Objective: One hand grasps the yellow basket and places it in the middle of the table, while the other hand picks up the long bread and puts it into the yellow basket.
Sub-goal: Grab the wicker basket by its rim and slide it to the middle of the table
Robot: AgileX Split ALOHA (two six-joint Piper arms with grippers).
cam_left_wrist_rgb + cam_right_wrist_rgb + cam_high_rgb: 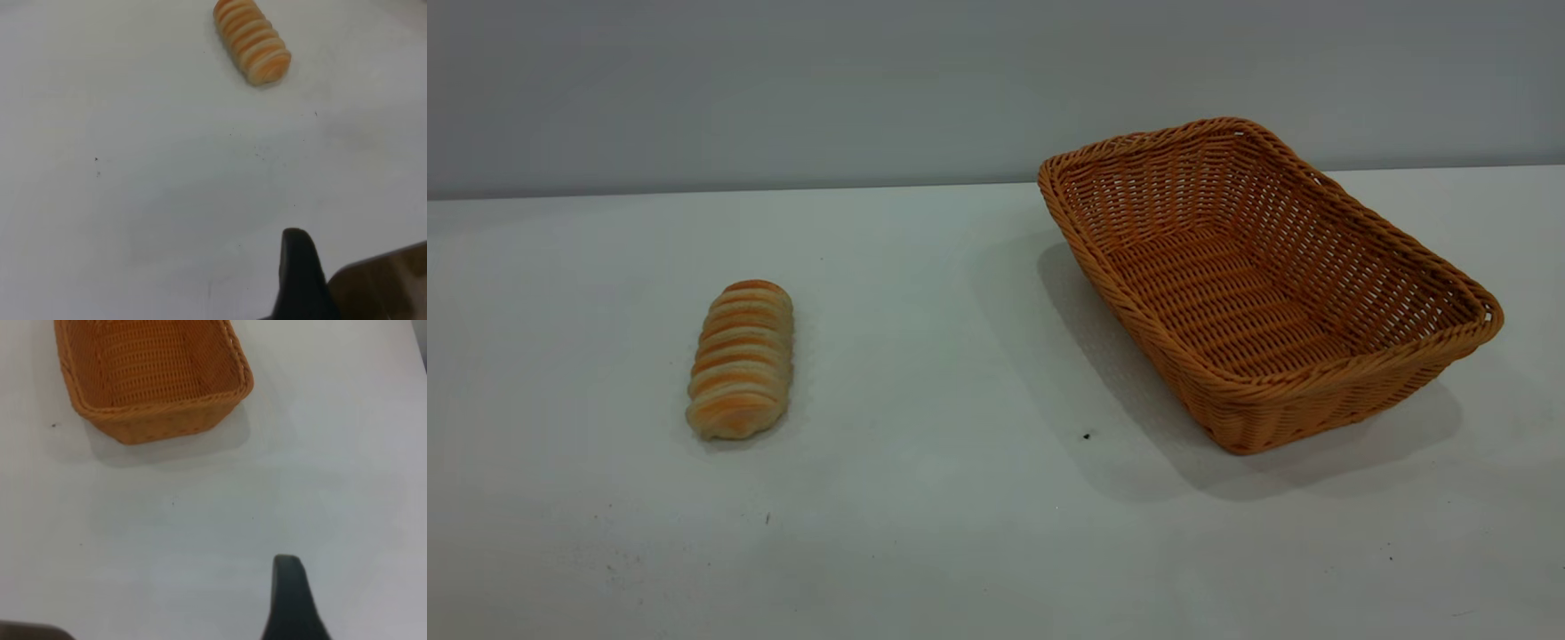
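Observation:
The long bread (741, 358) lies on the left part of the white table (925, 498), its ridges striped golden and cream. It also shows in the left wrist view (252, 40), far ahead of my left gripper (298, 277), of which only a black tip shows at the picture's edge. The yellow basket (1352, 369) stands empty on the right part of the table, turned at an angle. It also shows in the right wrist view (160, 420), well ahead of my right gripper (288, 600). Neither gripper shows in the exterior view, and neither touches anything.
A grey wall (783, 89) runs behind the table's far edge. A few tiny dark specks (1087, 436) dot the tabletop between the bread and the basket. A blurred brown shape (390, 283) sits beside the left gripper in the left wrist view.

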